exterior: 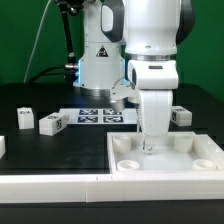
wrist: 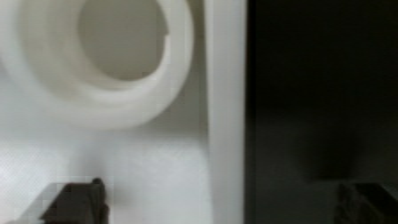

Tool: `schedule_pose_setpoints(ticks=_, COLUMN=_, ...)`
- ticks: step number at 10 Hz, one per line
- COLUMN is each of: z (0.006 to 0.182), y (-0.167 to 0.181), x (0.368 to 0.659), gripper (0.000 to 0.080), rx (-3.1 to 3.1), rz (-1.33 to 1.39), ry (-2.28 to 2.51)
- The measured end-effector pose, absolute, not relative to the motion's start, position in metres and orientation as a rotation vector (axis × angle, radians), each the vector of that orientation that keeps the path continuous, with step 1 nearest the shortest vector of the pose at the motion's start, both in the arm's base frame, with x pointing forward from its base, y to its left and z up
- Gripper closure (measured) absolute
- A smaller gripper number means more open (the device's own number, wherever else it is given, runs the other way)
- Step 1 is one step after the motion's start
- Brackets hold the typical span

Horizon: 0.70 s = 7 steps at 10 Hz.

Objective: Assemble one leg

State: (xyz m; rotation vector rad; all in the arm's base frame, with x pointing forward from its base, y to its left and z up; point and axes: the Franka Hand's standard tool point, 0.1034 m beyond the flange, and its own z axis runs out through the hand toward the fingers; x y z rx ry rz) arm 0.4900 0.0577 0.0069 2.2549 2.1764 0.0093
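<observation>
My gripper (exterior: 150,147) hangs low over the back left corner of the large white square piece (exterior: 170,165) with round corner sockets. In the wrist view one socket ring (wrist: 98,50) fills the frame beside the piece's straight edge (wrist: 222,120), with black table past it. My gripper (wrist: 217,205) is open and empty, one dark fingertip (wrist: 71,200) over the white piece, the other (wrist: 365,202) over the table. Two small white legs with marker tags (exterior: 24,118) (exterior: 52,123) are at the exterior view's left, one standing, one lying on its side. Another leg (exterior: 180,115) stands behind the arm at the right.
The marker board (exterior: 100,116) lies flat on the black table behind the gripper, before the robot base (exterior: 98,65). A long white bar (exterior: 50,187) runs along the front edge. Another white block (exterior: 2,147) shows partly at the far left edge.
</observation>
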Motion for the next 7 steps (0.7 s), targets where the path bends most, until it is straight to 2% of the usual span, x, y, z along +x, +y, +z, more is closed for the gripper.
schedule_pose_setpoints(ticks=3, z=0.008, y=0.058, x=0.491, gripper=0.015, rx=2.254, rz=0.011, ry=2.175)
schedule_pose_setpoints(ticks=5, z=0.033, y=0.069, x=0.489, gripper=0.015, rx=2.301, rz=-0.023, ry=2.115)
schedule_pose_setpoints(ticks=7, z=0.068, y=0.091, x=0.483, gripper=0.015, rx=2.422, rz=-0.053, ry=1.942)
